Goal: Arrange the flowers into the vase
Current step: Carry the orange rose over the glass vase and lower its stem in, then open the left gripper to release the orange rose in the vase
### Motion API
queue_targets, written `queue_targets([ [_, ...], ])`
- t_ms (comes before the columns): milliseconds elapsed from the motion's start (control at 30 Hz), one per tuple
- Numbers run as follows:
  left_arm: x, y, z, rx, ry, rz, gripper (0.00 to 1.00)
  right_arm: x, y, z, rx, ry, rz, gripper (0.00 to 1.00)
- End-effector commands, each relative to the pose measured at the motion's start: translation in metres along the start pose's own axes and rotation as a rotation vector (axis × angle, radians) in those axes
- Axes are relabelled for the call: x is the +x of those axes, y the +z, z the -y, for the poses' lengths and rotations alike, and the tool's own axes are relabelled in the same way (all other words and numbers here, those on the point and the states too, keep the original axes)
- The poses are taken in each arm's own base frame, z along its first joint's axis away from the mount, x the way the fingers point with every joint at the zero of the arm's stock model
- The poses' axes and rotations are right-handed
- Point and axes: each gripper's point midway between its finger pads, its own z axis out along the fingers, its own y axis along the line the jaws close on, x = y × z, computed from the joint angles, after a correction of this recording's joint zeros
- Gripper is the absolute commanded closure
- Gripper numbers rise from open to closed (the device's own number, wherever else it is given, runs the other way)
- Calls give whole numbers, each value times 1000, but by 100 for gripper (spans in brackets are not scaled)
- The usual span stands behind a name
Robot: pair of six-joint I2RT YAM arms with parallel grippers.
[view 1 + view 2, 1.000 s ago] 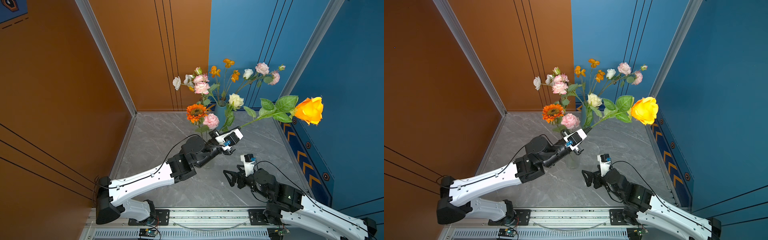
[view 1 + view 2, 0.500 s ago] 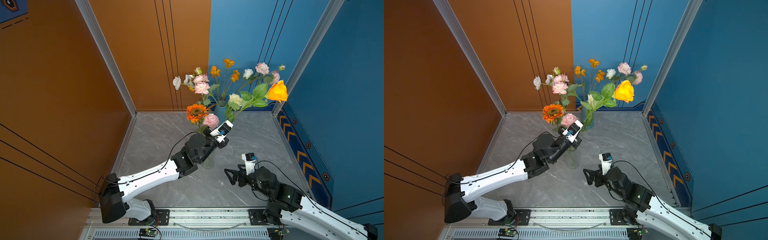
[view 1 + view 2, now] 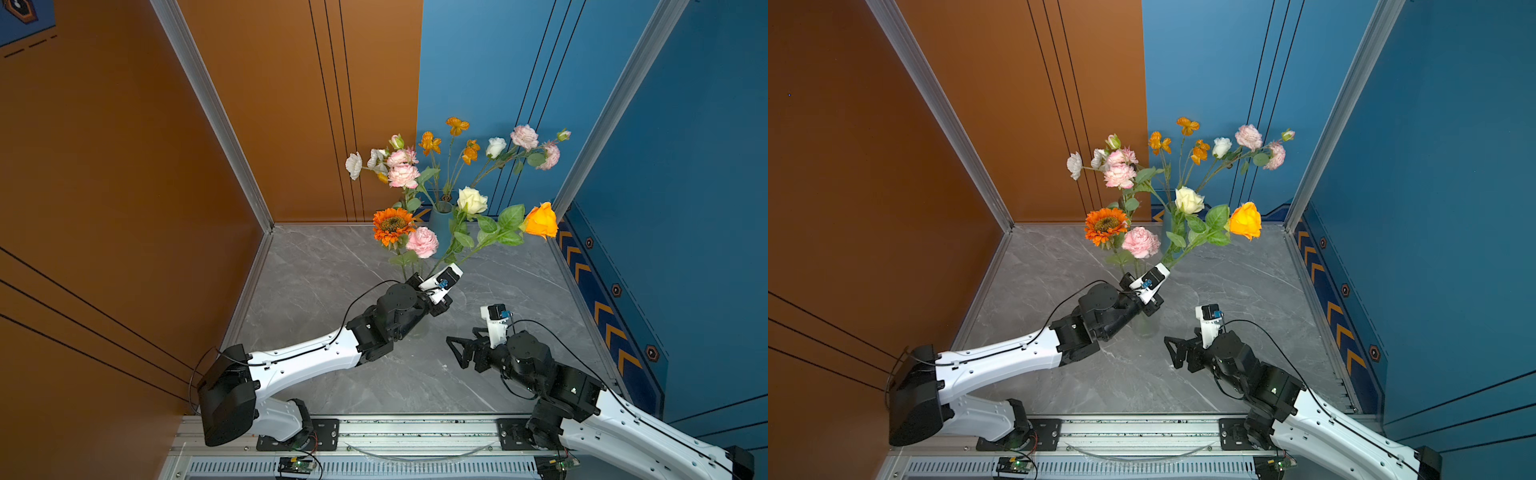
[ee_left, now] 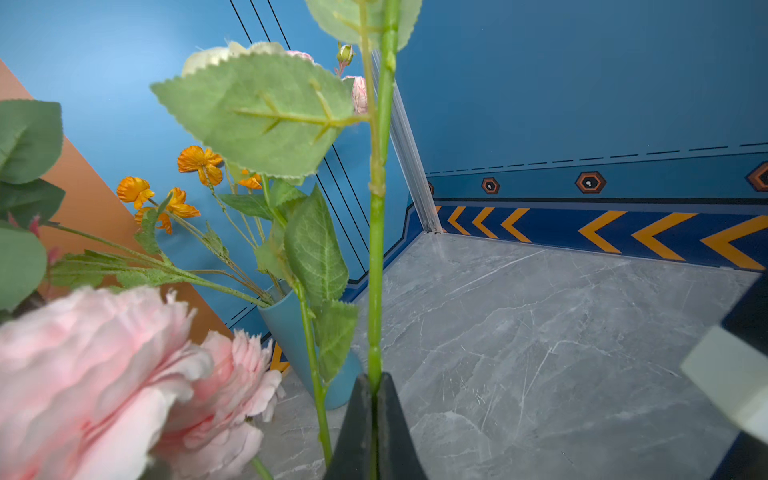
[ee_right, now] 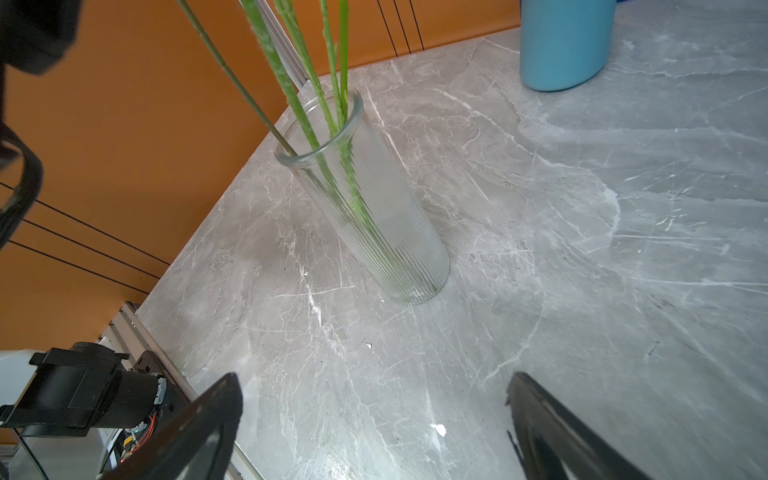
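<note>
Left claw (image 4: 376,385) is clenched on the green stem (image 4: 376,257) of the yellow-orange rose (image 3: 540,220). It is gripped low, below the leaves, so the bloom is carried high and leans out to the right, clear of the other heads. The claw is positioned over the ribbed glass vase (image 5: 374,216), which stands mid-worktop (image 3: 324,274). Whether the foot of the held stem is already inside the rim cannot be told, as the arm covers the mouth in both top views.

Several stems are seen in the glass vase in the right wrist view. The orange daisy head (image 3: 391,226), pink bloom (image 3: 422,242) and cream rose (image 3: 471,200) appear to be carried by them. The rest of the flowers (image 3: 457,158) are bunched in the blue vase (image 3: 441,224) at the back wall.

Right claw (image 3: 457,352) is released and empty, held low near the glass vase with jaws wide and pointed at it — judged to be on standby to steady the vase or a stem.

Step in hand is judged as insertion of the rose. A steeper stem angle is likely needed before release — otherwise the heavy head may lever the stem out over the rim.
</note>
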Motion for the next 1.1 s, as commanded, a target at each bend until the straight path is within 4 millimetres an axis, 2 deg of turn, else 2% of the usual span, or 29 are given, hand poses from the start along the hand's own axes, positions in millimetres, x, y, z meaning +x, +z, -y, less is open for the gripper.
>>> queue_targets([
  [0, 7, -3, -8, -25, -14, 11, 97, -2, 3, 0, -6, -21, 20, 0],
  [300, 29, -16, -10, -21, -11, -3, 87, -1, 8, 1, -5, -19, 8, 0],
  [567, 29, -28, -15, -31, -18, 5, 80, -4, 13, 0, -8, -36, 20, 0],
  [667, 28, -32, -17, -34, -24, 9, 75, -5, 17, 1, -4, -55, 36, 0],
  [767, 28, -36, -18, -33, -28, 14, 65, -6, 22, 1, 0, -75, 39, 0],
  [867, 24, -44, -17, -14, -41, 32, 49, -7, 24, -1, -2, -100, 46, 0],
  [1067, 23, -76, -10, 91, -80, 14, 17, -10, 26, 1, -4, -134, 92, 0],
])
